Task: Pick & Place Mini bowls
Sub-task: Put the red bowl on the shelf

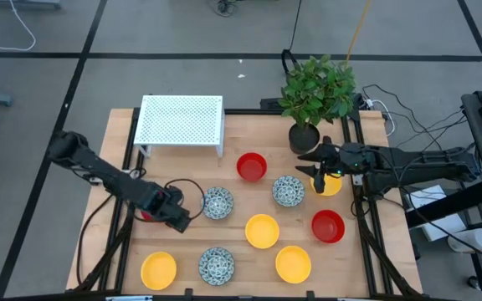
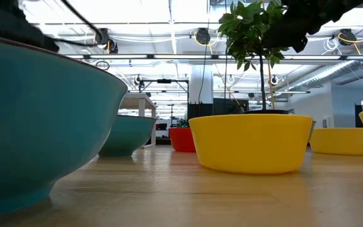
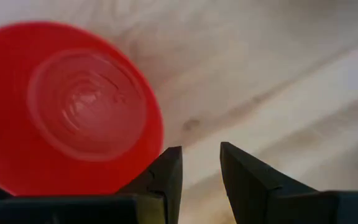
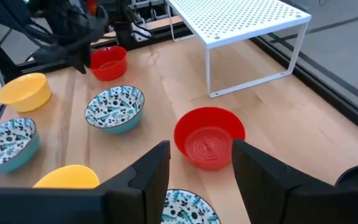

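High view: nine bowls show on the table (image 1: 115, 167), with a tenth, red one largely hidden under the left gripper (image 1: 176, 216). Two red bowls (image 1: 252, 166) (image 1: 328, 226), three yellow (image 1: 262, 231) (image 1: 293, 263) (image 1: 159, 269) and three speckled (image 1: 217, 202) (image 1: 288, 191) (image 1: 217, 264) lie well apart from one another. A fourth yellow bowl (image 1: 331, 184) sits partly under the right gripper (image 1: 315, 171), near the plant pot (image 1: 304, 137). A white rack (image 1: 180, 119) stands at the far left of the table.

Left wrist view: the left gripper's fingers (image 3: 163, 177) are parted by a narrow gap and hold nothing; the hidden red bowl (image 3: 67, 106) lies just beside one finger, clear of the gap. Right wrist view: the right gripper's fingers (image 4: 148, 177) are partly open and empty, aimed toward a red bowl.

Assessment: the bowls appear rigid, light and smooth-glazed, so likely slippery and prone to slide or tip if nudged. Best hold is judged to be across the rim, one finger inside and one outside the wall. The left gripper needs to straddle the rim before closing.
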Motion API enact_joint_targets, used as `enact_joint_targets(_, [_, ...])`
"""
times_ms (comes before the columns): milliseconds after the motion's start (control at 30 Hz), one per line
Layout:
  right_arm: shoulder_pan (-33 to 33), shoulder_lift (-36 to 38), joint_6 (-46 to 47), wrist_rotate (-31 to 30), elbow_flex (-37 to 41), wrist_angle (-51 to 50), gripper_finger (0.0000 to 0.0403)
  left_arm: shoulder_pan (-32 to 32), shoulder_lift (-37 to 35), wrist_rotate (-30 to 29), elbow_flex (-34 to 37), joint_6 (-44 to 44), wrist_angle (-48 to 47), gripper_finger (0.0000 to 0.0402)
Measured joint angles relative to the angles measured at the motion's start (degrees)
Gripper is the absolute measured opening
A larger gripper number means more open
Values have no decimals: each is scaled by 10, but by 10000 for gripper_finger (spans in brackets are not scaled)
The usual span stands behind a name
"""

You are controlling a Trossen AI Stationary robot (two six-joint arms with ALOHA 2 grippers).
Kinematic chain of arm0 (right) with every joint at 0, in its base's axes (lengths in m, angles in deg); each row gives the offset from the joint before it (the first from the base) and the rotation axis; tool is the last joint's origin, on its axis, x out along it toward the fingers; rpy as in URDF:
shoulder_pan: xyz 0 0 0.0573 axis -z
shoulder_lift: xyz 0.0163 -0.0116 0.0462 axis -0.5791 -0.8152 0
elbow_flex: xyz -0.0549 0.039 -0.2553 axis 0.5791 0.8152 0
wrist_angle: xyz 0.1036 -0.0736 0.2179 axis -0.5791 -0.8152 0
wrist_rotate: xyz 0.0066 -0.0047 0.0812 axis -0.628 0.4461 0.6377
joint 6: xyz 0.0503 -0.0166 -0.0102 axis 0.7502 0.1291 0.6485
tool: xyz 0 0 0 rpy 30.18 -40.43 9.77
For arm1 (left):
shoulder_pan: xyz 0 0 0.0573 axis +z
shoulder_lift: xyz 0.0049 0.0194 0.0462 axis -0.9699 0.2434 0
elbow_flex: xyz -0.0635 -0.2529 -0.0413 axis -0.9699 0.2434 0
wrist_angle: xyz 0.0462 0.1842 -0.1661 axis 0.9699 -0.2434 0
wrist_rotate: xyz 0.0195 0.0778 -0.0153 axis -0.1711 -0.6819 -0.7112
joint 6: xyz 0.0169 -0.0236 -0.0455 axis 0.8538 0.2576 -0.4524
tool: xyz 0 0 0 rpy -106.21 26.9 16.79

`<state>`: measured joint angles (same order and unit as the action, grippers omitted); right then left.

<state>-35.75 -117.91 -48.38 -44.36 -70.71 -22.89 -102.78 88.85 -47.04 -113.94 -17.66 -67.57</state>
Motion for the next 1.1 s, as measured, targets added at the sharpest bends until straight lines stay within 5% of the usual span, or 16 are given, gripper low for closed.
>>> enact_joint_targets(233, [0,0,-8,0,0,0,160,27,48,3,0,0,7,111])
enact_joint_targets(700, [0,0,-6,0,0,2,160,59,-16,-21,0,-5,-30,111])
enact_joint_targets(1100, [0,0,-8,-1,0,1,160,47,16,-16,0,-35,-38,111])
